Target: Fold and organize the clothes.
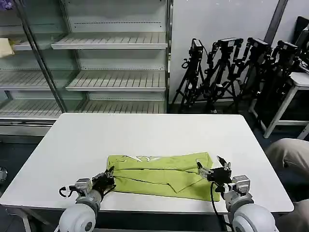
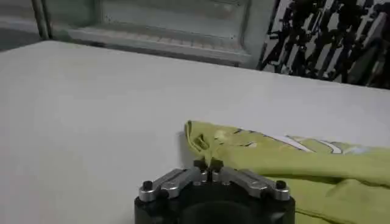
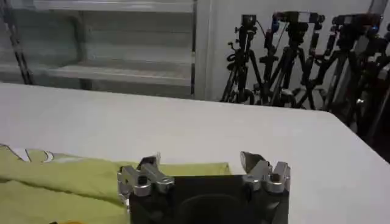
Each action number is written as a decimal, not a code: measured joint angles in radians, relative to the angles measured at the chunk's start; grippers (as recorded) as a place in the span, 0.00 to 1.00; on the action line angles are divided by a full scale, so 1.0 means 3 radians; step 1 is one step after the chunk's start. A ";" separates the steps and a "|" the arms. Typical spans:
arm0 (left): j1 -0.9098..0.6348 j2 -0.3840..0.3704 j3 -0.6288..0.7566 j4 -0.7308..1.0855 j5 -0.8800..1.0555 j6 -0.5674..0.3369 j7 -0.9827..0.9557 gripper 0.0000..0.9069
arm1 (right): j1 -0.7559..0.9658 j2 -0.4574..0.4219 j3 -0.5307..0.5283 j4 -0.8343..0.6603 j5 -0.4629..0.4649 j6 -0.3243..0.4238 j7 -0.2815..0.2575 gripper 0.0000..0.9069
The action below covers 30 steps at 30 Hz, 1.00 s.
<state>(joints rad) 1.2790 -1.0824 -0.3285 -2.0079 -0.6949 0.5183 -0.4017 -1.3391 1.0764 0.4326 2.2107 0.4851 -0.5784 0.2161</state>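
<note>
The clothes are one lime shirt, lying folded into a long band near the table's front edge; a white printed design shows at the far edge. My left gripper sits at the band's left end, shut on a pinch of the shirt's corner. In the left wrist view the gripper has fabric between its tips. My right gripper hovers over the band's right end, open. In the right wrist view that gripper has its fingers spread wide, with the shirt under and beyond them.
The white table stretches bare behind the shirt. Beyond it stand metal shelves, with a pale cloth on one at far left. Camera tripods cluster at back right. A person's knee shows by the table's right side.
</note>
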 measured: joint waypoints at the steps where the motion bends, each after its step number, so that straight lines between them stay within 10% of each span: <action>1: -0.0002 0.0016 -0.0031 0.0013 0.0042 0.0002 0.0010 0.00 | 0.0000 -0.0005 0.0005 0.0003 0.0002 0.0000 0.0000 1.00; 18: 0.0049 0.0635 -0.1147 0.0032 0.0496 0.0129 0.0362 0.00 | 0.0082 -0.0027 0.0016 -0.0045 -0.0010 0.0000 0.0002 1.00; 30: -0.0099 0.0375 -0.0465 -0.0541 0.0954 0.0137 0.0525 0.00 | 0.0029 -0.0051 0.0105 -0.0035 -0.0042 0.0000 -0.0008 1.00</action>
<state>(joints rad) 1.2494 -0.9698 -0.4681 -2.1700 -0.4087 0.5595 -0.2444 -1.3304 1.0609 0.4641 2.2003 0.4724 -0.5784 0.2137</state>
